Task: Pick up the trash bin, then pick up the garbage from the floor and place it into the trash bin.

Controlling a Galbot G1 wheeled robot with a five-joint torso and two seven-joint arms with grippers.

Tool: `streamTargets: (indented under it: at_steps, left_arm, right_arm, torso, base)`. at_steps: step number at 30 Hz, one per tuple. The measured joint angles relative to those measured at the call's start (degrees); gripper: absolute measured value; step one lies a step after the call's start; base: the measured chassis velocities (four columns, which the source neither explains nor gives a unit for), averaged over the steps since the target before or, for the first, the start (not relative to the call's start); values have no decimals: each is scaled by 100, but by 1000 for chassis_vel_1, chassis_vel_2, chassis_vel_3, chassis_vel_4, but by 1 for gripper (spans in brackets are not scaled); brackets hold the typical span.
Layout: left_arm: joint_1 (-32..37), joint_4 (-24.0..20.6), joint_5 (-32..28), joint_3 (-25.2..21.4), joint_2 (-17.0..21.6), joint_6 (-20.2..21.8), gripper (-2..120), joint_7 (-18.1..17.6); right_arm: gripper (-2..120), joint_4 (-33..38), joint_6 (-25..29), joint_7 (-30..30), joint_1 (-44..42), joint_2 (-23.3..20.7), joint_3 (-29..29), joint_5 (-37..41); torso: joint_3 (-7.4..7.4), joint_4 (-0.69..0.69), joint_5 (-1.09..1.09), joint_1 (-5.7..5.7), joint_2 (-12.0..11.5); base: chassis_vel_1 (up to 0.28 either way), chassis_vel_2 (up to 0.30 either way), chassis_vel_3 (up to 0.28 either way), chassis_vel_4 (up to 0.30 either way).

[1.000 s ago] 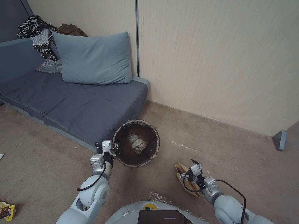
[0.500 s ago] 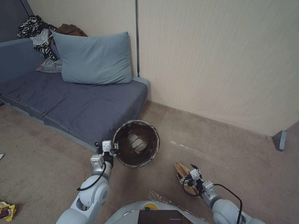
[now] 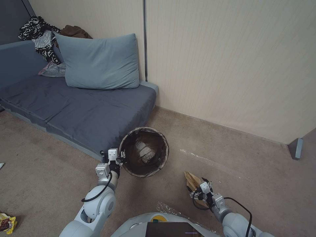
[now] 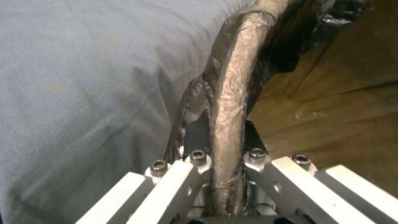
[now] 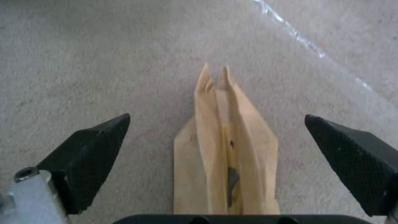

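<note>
since the earlier frame the right end effector has drawn back toward the robot and lower over the paper bag; the left arm and the trash bin are unchanged. going left to right: the left end effector is clamped on the lined bin rim, beside the sofa. the right end effector is spread wide with nothing held, its pads flanking the bag on the floor. the bag's long axis runs straight ahead of the right end effector, the nearer one, crosswise to the jaw gap.

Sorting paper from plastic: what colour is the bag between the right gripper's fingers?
Light tan-brown paper bag, clearest in the right wrist view.
</note>
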Motion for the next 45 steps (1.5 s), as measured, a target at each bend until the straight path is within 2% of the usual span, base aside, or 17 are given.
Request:
streamTargets:
  at_steps: [21, 45]
  left_arm:
    - [0, 0, 0, 0, 0, 0, 0, 0]
    - [0, 0, 0, 0, 0, 0, 0, 0]
  right_arm:
    - [100, -643, -32, -39, 338, 225, -197, 172]
    - [100, -983, -98, -39, 504, 408, -325, 251]
  torso:
    - [0, 0, 0, 0, 0]
    - [0, 0, 0, 0, 0]
  base:
    - [0, 0, 0, 0]
    - [0, 0, 0, 0]
